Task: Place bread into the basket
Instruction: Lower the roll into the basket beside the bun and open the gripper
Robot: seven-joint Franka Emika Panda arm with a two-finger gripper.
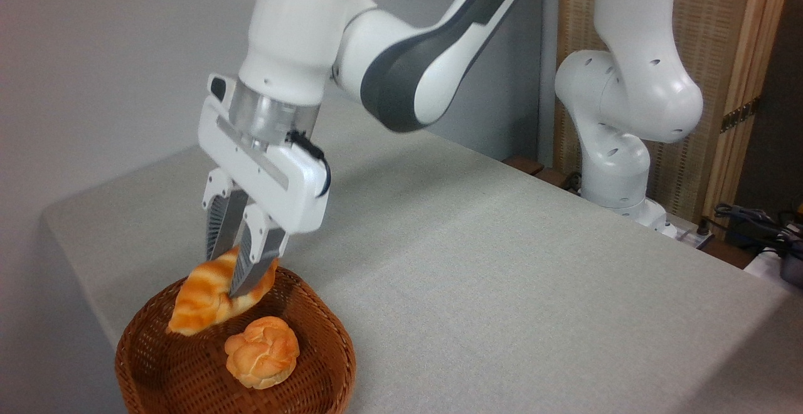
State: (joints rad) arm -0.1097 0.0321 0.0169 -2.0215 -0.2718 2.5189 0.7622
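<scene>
Gripper: one, two-fingered (pixel 227 276), pointing down and tilted slightly left, clamped on the bread across its upper half. Both ribbed fingers (pixel 254 263) visible, one on each side of the loaf.
Bread: one elongated golden-orange loaf (pixel 210 298) with pale creases, held slanted, lower pointed end down-left, upper end at the fingers. It sits over the back-left part of the basket, inside the rim line; whether the low tip touches the weave cannot be told.
Bun: one small round knotted bun (pixel 262 351), lying on the basket floor, just right of and below the loaf's low end. Apart from the loaf by a narrow gap.
Basket: one round brown wicker basket (pixel 326 345), shallow, at the near-left corner of the table; bottom edge cut off by the frame.
Arm: one white and dark grey arm (pixel 408 56) reaching in from the upper right, its base (pixel 618 169) at the table's far right edge.
Table: one grey tabletop (pixel 502 263).
Background: pale wall at left, slatted wooden screen (pixel 721 56) behind the base, cables (pixel 759 222) at far right.
</scene>
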